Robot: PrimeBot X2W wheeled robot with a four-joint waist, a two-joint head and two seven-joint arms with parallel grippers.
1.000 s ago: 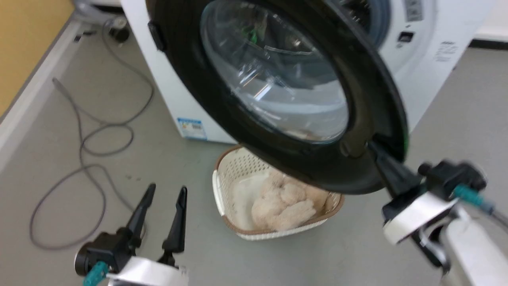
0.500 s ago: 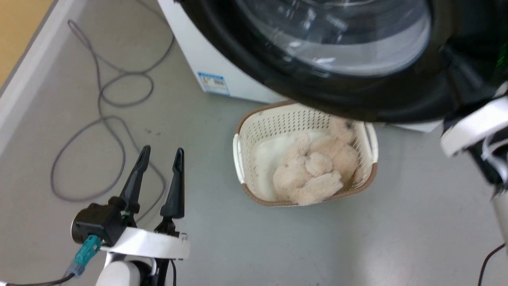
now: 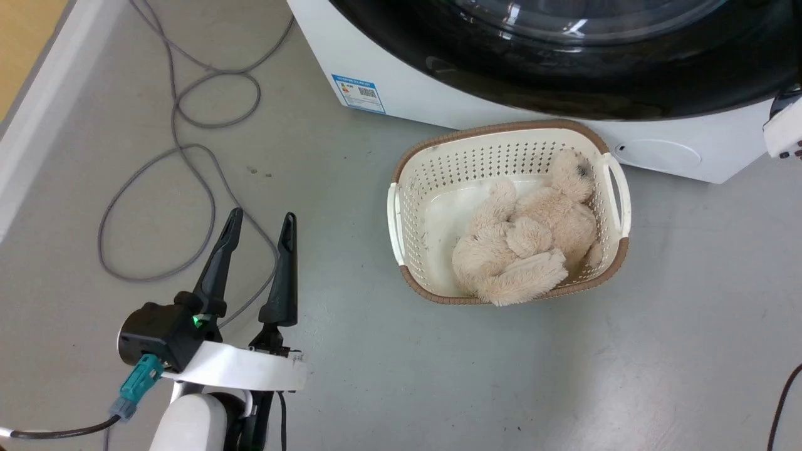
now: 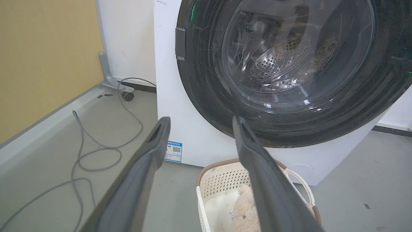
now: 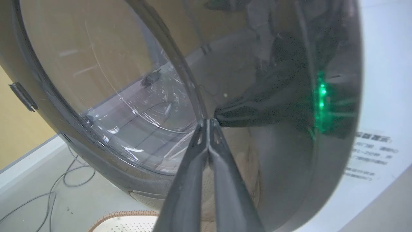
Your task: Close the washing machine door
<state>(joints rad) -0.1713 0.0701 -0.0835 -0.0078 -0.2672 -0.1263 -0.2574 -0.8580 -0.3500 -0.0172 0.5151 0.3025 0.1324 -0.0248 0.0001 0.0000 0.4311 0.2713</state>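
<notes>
The washing machine door [image 3: 564,75], big, round and black with a clear bowl window, spans the top of the head view and lies close against the white washing machine [image 3: 401,81]. I cannot tell whether it is latched. In the right wrist view my right gripper [image 5: 208,120] is shut, its tips pressed on the glossy black ring of the door [image 5: 273,161] beside the glass. My left gripper [image 3: 262,216] hangs open and empty over the floor, well left of the machine. The left wrist view looks between the open left gripper [image 4: 201,119] at the door [image 4: 206,96].
A cream perforated basket [image 3: 395,213] holding a beige plush toy [image 3: 526,250] sits on the grey floor just below the door. A grey cable [image 3: 188,150] loops over the floor at the left, near a pale baseboard [image 3: 31,138] and yellow wall.
The door has swung in towards the machine front with the right gripper pushing it, the right arm sliding off to the right edge. The head camera has tilted down. The left gripper stays open.
</notes>
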